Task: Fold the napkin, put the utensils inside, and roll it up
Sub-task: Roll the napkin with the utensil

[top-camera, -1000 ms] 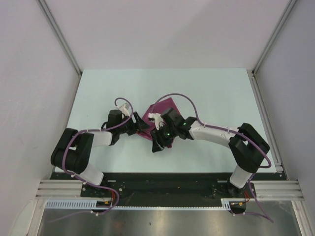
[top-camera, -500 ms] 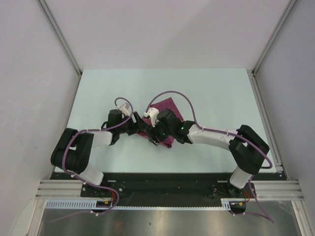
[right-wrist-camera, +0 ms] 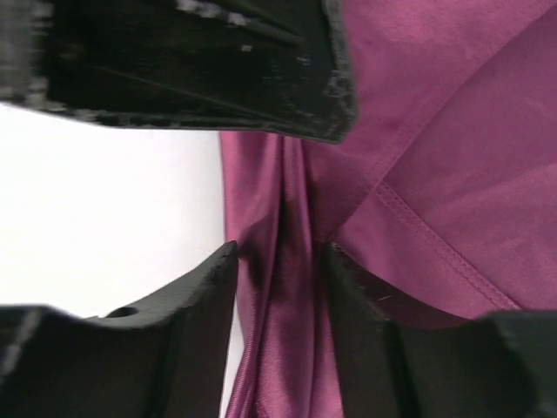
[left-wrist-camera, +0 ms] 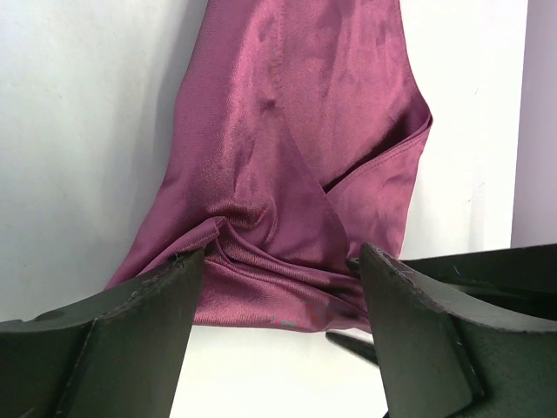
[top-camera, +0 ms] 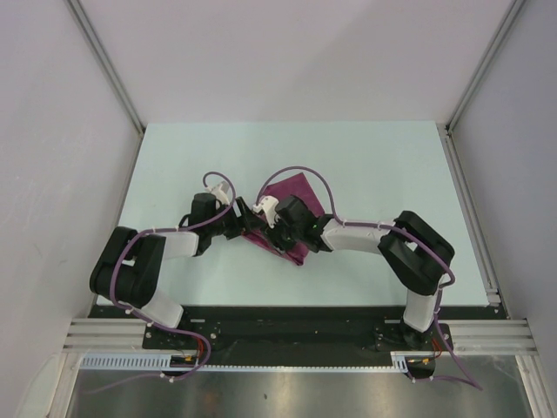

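**Both grippers at the napkin, centre of the table**

Surface: one flat, pale mint table [top-camera: 365,165], matt. Three plain white walls [top-camera: 287,52] enclose it. Two aluminium posts [top-camera: 104,65] run up the back corners. A slotted metal rail [top-camera: 296,335] crosses the near edge and carries both arm bases.

Count: two arms, two purple cables [top-camera: 300,171] (one looped over each wrist) and one napkin [top-camera: 294,192].

Napkin: plum satin cloth, near the middle of the table, lying diagonally. Its far corner lies flat and in plain view from above. Its near part sits under the two wrists. The left wrist view shows the napkin [left-wrist-camera: 287,131] with layers crossing over and gathered into creases at the near end.

Left gripper [top-camera: 248,225]: jaws stand wide apart. In its own camera the left gripper [left-wrist-camera: 280,254] straddles the gathered end, with cloth spanning the gap between the two fingers [left-wrist-camera: 130,322].

Right gripper [top-camera: 277,235]: it meets the left one over the cloth, and the two are nearly touching. In its own view the right gripper [right-wrist-camera: 281,252] has its jaws partly apart with a raised ridge of the napkin [right-wrist-camera: 435,131] running between them. Whether it is actually pinching that ridge, I cannot tell.
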